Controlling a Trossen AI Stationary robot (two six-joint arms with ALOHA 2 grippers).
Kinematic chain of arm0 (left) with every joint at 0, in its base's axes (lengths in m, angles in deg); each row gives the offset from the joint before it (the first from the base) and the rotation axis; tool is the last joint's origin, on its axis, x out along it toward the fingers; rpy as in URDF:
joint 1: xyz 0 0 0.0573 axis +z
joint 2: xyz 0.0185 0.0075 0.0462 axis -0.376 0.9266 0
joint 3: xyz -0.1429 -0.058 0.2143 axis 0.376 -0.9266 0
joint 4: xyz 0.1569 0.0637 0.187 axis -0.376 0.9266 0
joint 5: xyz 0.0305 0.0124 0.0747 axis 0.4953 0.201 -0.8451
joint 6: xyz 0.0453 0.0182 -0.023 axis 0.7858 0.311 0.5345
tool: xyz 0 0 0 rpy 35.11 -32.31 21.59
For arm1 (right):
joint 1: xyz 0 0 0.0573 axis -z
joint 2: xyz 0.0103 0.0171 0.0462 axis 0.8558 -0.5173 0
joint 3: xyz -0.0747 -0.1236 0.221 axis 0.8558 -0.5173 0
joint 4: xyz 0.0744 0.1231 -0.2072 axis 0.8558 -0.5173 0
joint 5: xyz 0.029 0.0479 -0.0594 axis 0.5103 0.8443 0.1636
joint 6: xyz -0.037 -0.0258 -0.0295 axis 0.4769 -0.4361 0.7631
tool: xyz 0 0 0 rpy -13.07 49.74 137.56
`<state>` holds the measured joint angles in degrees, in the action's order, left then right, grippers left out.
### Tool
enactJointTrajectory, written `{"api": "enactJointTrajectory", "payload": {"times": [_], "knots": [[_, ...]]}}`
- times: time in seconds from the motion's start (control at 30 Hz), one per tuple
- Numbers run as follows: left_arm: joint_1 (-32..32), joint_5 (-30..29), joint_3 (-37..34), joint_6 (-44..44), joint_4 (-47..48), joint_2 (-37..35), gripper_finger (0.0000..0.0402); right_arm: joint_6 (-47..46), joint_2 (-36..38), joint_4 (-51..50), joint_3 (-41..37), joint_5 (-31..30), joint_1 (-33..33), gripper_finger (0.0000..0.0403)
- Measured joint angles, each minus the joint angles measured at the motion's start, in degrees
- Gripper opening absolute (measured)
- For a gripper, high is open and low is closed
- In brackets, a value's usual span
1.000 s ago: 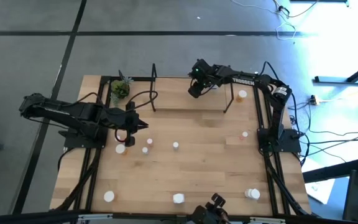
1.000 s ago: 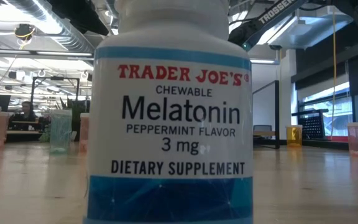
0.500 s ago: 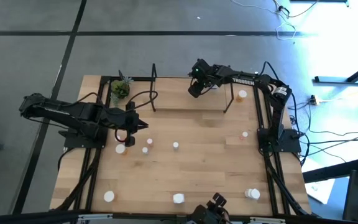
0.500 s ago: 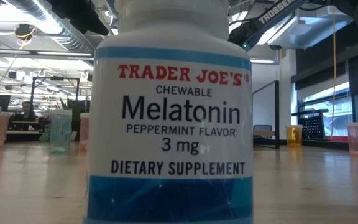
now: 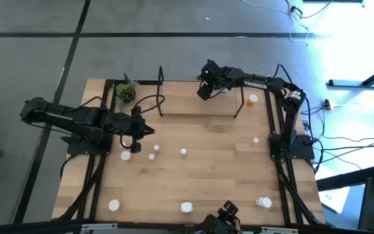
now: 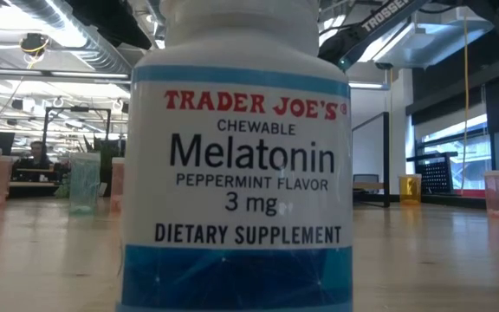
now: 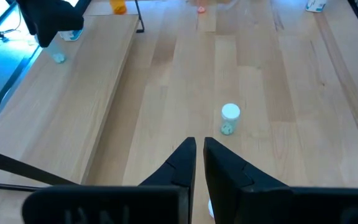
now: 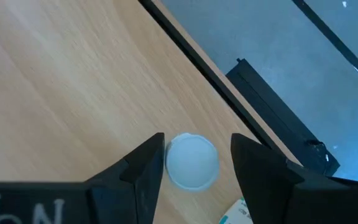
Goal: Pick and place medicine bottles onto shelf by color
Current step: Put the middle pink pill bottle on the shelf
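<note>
My right gripper (image 8: pixel 194 163) hangs open over the shelf (image 5: pixel 197 107) at the table's far side, pointing steeply down. Its fingers stand on either side of a medicine bottle, of which only the white cap (image 8: pixel 192 160) shows; the bottle stands upright on the board near its far edge. In the left wrist view the same pale bottle (image 7: pixel 58 56) stands under that arm. My left gripper (image 7: pixel 197 155) is shut and holds nothing, held above the table's left part (image 5: pixel 145 130). A pale green bottle (image 7: pixel 230 118) stands in front of it. My right gripper comes at the bottle from above. One finger (image 8: pixel 149 163) stands right against the cap's side (image 8: pixel 168 160), and I cannot tell whether it touches. The other finger (image 8: pixel 253 165) is clear of the cap by a narrow gap.
Loose bottles stand about the table: (image 5: pixel 126 155), (image 5: pixel 183 152), (image 5: pixel 123 210), (image 5: pixel 263 203), (image 5: pixel 255 140). A large white bottle (image 6: pixel 236 156) stands right before the low camera. A small potted plant (image 5: pixel 125 93) is at the far left. The shelf's black end frames (image 5: pixel 161 81) stand upright.
</note>
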<state>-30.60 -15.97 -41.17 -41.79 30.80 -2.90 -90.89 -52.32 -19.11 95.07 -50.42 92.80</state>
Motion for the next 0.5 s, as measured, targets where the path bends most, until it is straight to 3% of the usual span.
{"api": "enactJointTrajectory", "payload": {"times": [0.27,0.4,0.5], "knots": [[0.0,0.2,0.0,-0.2,0.0,0.0,0.0027,-0.2,0.6,-2.9,3.6,1.8,-1.2,0.0188],[0.0,0.2,0.0,-0.2,0.0,0.0,0.0027,2.0,1.7,-2.8,5.9,4.8,-4.4,0.0188],[0.0,2.8,0.0,-0.1,0.0,0.0,0.0027,5.1,3.9,-2.2,6.3,3.8,-8.1,0.0188]]}}
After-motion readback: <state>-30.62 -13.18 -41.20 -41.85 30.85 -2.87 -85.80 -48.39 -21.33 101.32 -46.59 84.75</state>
